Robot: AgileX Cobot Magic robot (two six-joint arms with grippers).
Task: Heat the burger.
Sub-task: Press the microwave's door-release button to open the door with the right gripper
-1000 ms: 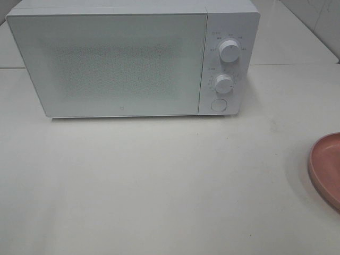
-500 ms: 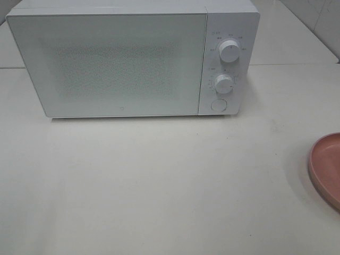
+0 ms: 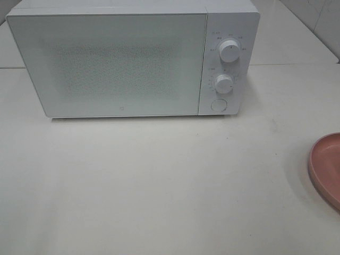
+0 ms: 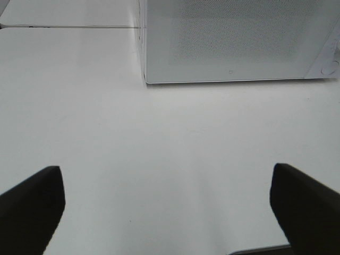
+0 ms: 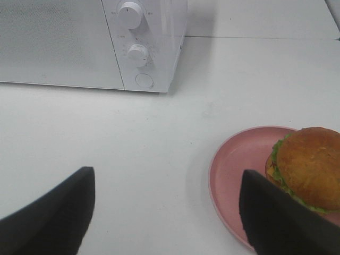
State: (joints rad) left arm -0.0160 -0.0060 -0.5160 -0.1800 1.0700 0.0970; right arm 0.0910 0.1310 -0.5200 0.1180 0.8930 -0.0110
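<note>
Your right gripper (image 5: 167, 220) has its jaws spread wide and holds nothing. The tall burger (image 5: 308, 167), with its glossy golden-brown bun and green lettuce fringe, sits on the round pink plate (image 5: 234, 159). It lies outside the gap between the jaws, just past one dark finger (image 5: 281, 223), and is not touching it. That finger overlaps the plate's near rim in the right wrist view; whether it touches the rim you cannot tell.

Your left gripper (image 4: 167, 212) is also fully spread and empty, over the bare white tabletop (image 3: 159, 186) in front of the white box-shaped microwave oven (image 3: 106, 64), well apart from the burger. The oven door is closed.

From the high camera you see only an edge of the plate at the right side. The burger and both grippers are out of that view.

Compared with the earlier high-camera frames, nothing has shifted: the oven, its upper round knob (image 3: 229, 51), its lower round knob (image 3: 223, 83) and the plate all sit where they were.

There are small grey markings around the knobs and a tiny logo low on the door, all too small to read.
</note>
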